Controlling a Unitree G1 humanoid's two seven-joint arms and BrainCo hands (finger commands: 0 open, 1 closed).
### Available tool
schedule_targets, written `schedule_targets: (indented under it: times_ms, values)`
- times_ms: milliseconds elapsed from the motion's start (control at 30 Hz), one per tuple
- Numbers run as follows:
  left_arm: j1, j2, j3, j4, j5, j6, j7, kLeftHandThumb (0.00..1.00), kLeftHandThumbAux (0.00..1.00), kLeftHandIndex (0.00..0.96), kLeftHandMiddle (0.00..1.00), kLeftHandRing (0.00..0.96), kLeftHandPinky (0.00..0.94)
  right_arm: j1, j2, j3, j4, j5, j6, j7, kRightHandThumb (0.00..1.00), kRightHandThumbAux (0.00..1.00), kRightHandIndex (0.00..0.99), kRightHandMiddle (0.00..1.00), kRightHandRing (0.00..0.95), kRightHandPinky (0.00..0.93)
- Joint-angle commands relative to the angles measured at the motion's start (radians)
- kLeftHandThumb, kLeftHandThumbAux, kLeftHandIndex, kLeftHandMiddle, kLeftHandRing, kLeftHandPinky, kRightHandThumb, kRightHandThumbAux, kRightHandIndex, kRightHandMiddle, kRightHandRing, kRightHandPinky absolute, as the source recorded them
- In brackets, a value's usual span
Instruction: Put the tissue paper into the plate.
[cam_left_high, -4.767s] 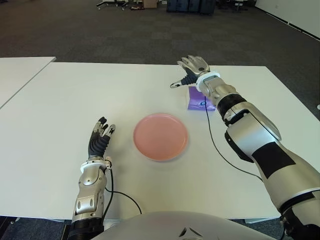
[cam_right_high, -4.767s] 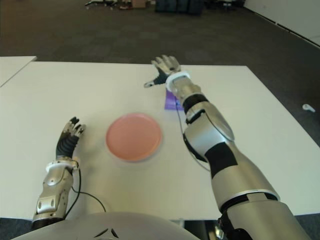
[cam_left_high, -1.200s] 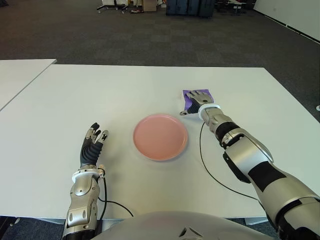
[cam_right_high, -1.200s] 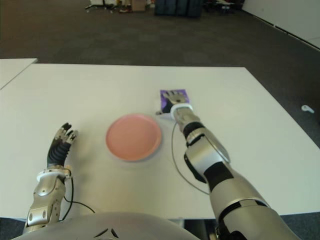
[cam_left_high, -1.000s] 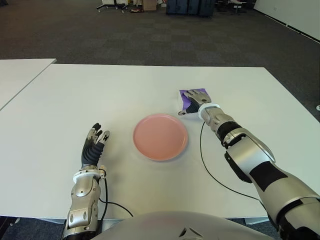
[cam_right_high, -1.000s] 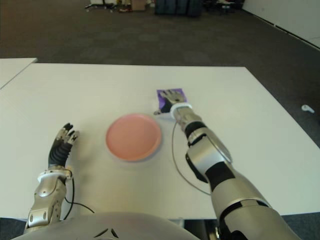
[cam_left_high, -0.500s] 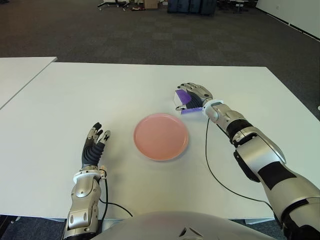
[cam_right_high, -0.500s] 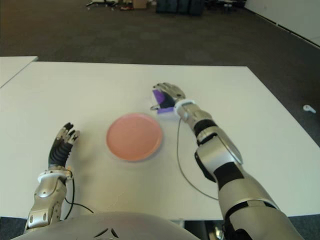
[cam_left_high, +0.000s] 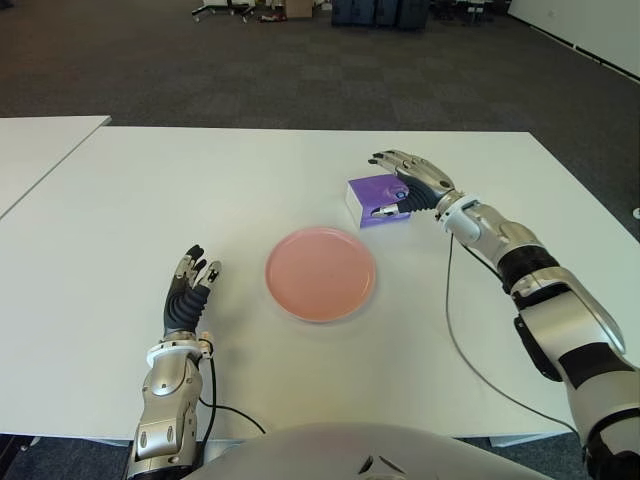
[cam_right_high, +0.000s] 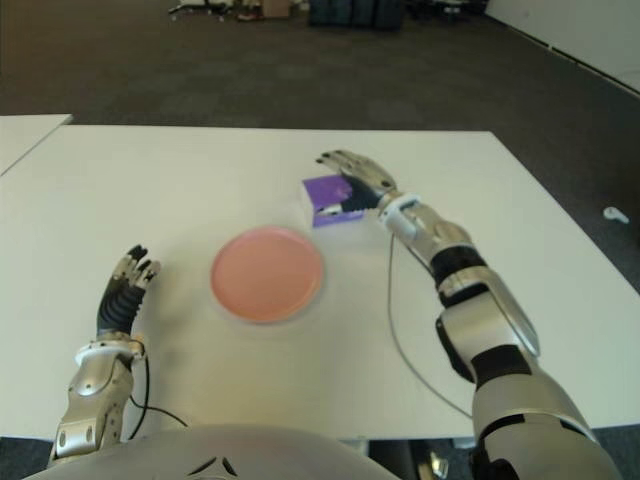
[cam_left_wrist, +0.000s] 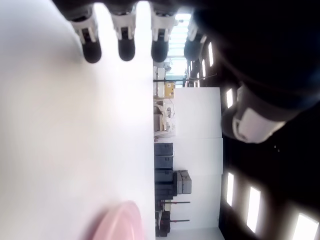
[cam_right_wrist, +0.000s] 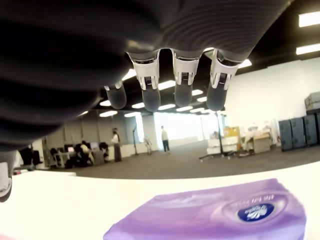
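We see the right robot hand (cam_left_high: 412, 182), fingers spread, is beside the purple plastic tissue pack (cam_left_high: 378, 200) on the white bench (cam_left_high: 150, 200), above the round pink plate (cam_left_high: 320, 273); left robot hand (cam_left_high: 188, 290) stays open lower left.

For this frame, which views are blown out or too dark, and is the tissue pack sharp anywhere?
Left wrist view: the table is washed out to near white, the left hand dark. Right wrist view: the right hand is a dark blur, the tissue pack soft but readable. Left eye view: evenly lit, the pack and the plate clear.
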Motion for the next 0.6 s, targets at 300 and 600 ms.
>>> schedule_targets:
  times_ms: [300, 600]
  values:
    - [-0.023, 0.016, 0.020, 0.032, -0.042, 0.000, -0.031, 0.031, 0.538, 0.000, 0.000, 0.000, 0.001, 0.138, -0.096, -0.103, -0.239, 0.113, -0.015, 0.182, 0.156, 0.437, 0.000, 0.000, 0.000, 0.000]
    - [-0.050, 0.025, 0.030, 0.060, -0.053, -0.001, -0.037, 0.037, 0.537, 0.000, 0.000, 0.000, 0.011, 0.072, -0.048, -0.116, -0.164, 0.092, 0.040, 0.218, 0.122, 0.458, 0.000, 0.000, 0.000, 0.000]
